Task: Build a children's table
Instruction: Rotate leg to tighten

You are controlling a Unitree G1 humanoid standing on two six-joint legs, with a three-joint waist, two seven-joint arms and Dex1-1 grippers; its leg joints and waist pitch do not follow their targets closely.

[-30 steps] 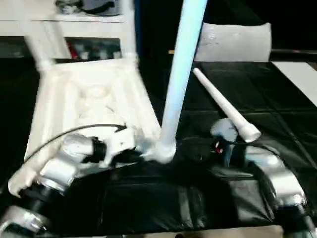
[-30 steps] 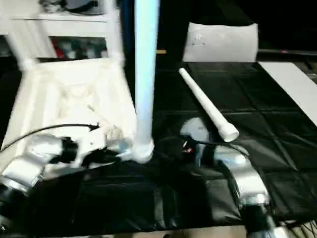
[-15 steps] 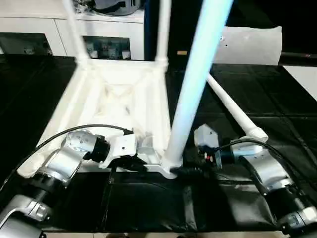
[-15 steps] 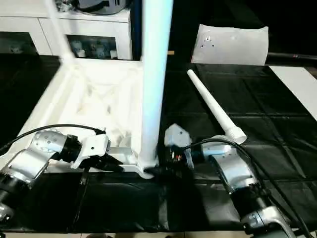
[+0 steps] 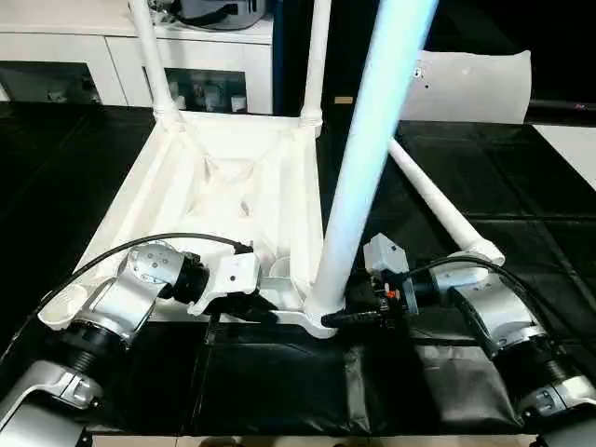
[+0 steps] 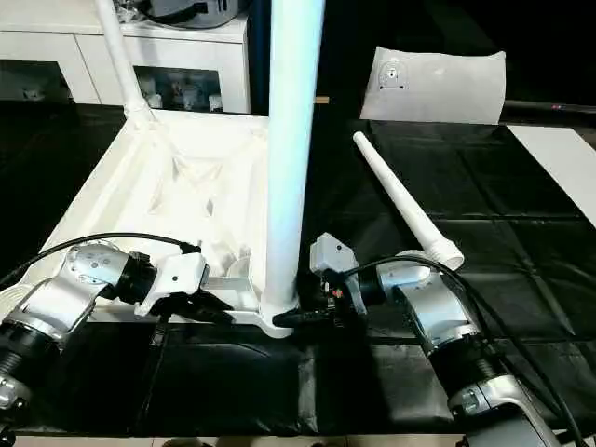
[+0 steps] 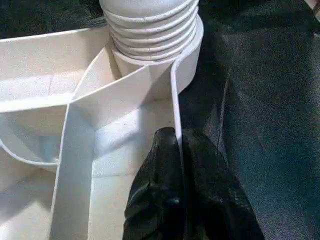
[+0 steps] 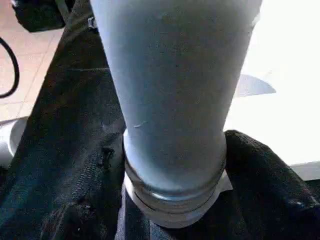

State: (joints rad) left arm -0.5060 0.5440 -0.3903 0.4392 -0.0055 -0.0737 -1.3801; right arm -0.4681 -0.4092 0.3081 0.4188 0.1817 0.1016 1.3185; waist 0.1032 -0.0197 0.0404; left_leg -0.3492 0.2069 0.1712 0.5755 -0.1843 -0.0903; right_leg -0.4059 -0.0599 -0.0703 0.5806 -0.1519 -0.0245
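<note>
The white table top (image 5: 223, 205) lies upside down on the black cover (image 5: 521, 168). The left gripper (image 7: 176, 150) pinches its near rim. The right gripper (image 8: 175, 170) clasps the base of the near leg (image 5: 372, 158), which stands in its corner socket. A loose leg (image 6: 400, 200) lies beside.

1. Left gripper (image 7: 178, 145): black jaws pinched on the thin white rim of the tabletop (image 7: 75, 130).
2. Leg (image 7: 150, 25): ribbed threaded end seated in the round corner socket.
3. Desk (image 7: 265, 100): black cover beside the rim.
</note>
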